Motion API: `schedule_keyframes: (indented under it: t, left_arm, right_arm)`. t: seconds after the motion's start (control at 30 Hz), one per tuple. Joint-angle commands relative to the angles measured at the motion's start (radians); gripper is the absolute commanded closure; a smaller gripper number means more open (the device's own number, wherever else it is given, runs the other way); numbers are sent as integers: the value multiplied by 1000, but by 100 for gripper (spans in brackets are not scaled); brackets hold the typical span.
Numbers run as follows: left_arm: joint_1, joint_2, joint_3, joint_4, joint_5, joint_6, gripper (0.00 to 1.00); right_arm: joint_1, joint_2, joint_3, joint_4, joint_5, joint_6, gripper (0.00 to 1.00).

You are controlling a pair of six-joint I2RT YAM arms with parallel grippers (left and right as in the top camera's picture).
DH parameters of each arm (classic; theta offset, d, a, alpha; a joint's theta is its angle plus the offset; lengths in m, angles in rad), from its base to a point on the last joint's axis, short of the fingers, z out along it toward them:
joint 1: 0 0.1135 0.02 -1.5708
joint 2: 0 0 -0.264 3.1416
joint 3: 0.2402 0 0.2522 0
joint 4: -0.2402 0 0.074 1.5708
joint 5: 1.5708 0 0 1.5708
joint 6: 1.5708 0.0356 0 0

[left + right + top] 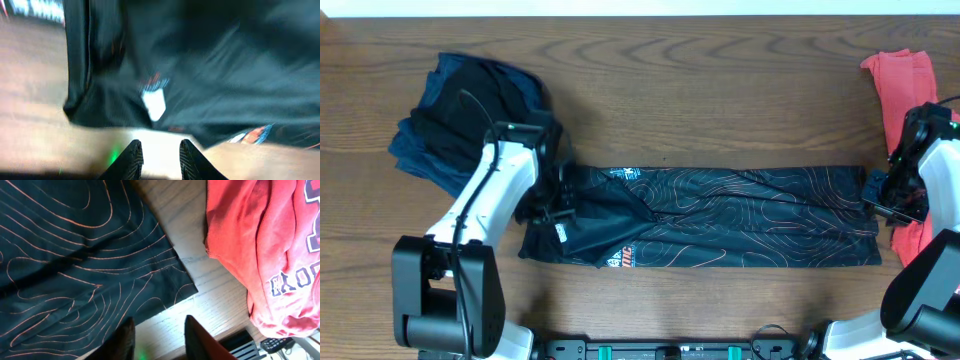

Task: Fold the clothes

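While flat, black jersey (740,215) lengthwise left-right.

black jersey (720,215): its left end is hidden under the left arm (485,195) when seen from above.
left wrist view: all is blurred; the white tag (154,104) and the lettering (37,9) at the top edge cannot be read.
coral-red T-shirt (902,85): cut off by the right edge, partly behind the right arm (945,185).
T-shirt print (292,280): cut off, not readable whole.
dark pile (445,115): partly covered; number of garments not clear.
logos (625,258): too small to read.
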Motion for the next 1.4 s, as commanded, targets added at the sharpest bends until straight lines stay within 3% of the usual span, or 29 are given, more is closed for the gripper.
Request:
schedule_keyframes:
  t: [0.0,0.17,0.53,0.9,1.37]
  left_arm:
    - [0,-11,37,33,6,-6,72]
    - [0,-9,37,39,38,-6,70]
    - [0,-9,37,40,37,-5,70]
    - [0,-9,36,40,37,-5,69]
    - [0,-9,36,43,37,-5,69]
  right_arm:
    - [-33,0,-18,24,-10,-9,65]
    - [-60,0,-106,156,-114,-117,50]
    - [-67,2,-321,458,-183,-195,38]
    - [-67,2,-356,565,-161,-195,35]
    - [-67,43,-342,579,-169,-251,34]
